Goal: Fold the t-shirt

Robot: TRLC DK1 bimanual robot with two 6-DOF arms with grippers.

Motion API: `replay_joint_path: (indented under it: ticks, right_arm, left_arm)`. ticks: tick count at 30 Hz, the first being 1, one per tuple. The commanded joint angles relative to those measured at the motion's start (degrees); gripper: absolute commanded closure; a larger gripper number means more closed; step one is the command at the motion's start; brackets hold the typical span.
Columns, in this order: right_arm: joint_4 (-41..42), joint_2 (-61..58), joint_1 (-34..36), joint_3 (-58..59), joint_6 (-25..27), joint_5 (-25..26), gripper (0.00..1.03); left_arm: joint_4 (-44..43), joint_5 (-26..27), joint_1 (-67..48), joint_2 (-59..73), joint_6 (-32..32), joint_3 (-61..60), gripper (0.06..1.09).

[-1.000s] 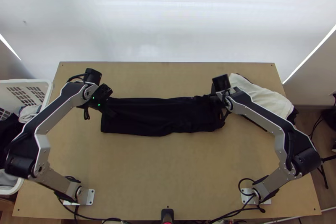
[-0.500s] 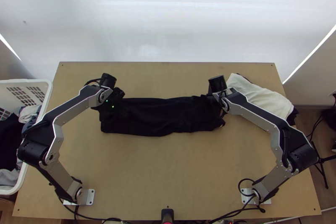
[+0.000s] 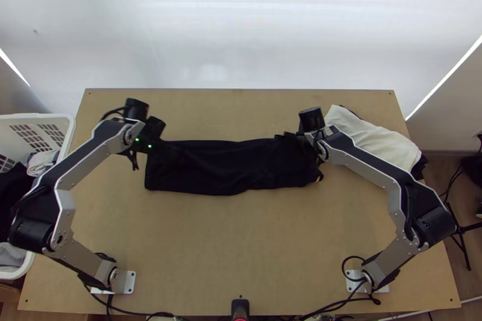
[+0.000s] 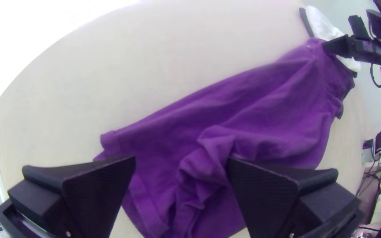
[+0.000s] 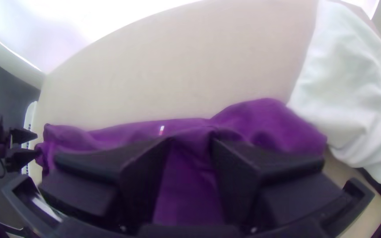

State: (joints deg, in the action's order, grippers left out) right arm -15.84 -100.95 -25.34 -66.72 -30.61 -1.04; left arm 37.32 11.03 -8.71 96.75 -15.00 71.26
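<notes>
- Your left gripper [image 4: 181,161] gapes over the t-shirt's [image 3: 223,167] rucked end; closing there could trap creases and skew the fold.
- Your right gripper [image 5: 192,140] stands part-spread at a ridge of it; a shallow bite could slip.
- You have one t-shirt, mid-table [image 3: 241,249], two grippers, one white cloth [image 3: 373,140], one basket [image 3: 70,121].

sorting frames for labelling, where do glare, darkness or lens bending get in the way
Top view: bright backdrop, t-shirt nearly black, creases hard to read; left wrist view: glare at upper left, table edge bent; right wrist view: glare at upper left, table edge bowed, corners dark.
</notes>
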Motion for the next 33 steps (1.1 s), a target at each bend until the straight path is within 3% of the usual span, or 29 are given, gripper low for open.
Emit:
replay_joint_path:
  ticks: [1,3,9,13,16,23,33]
  right_arm:
    - [0.54,0.40,-0.06,0.01,0.38,0.25,0.24]
    - [0.54,1.54,0.03,0.10,0.38,0.25,0.15]
    - [0.54,5.23,0.21,0.45,0.11,0.25,0.14]
    - [0.54,6.82,0.21,0.89,-0.15,0.25,0.14]
    - [0.37,7.43,0.12,1.33,-0.33,0.25,0.14]
    - [-0.16,7.96,-0.32,1.59,-1.47,0.25,0.14]
    - [-0.34,10.24,-0.58,4.67,-1.73,0.25,0.14]
  left_arm:
    - [-0.06,-0.30,3.52,-4.38,-4.68,-0.95,0.10]
    - [0.47,-1.45,3.52,-6.84,-7.32,-1.66,0.10]
    - [0.56,-4.26,3.26,-12.02,-11.01,-1.48,0.11]
    - [10.40,-4.17,-0.17,-14.66,-13.91,-0.95,0.11]
    - [11.99,-4.35,-2.98,-15.10,-13.74,-2.27,0.11]
    - [7.59,-7.60,-10.71,-12.11,-11.98,-8.33,0.11]
    - [-5.06,-9.09,-9.22,-3.41,-8.99,-9.04,0.20]
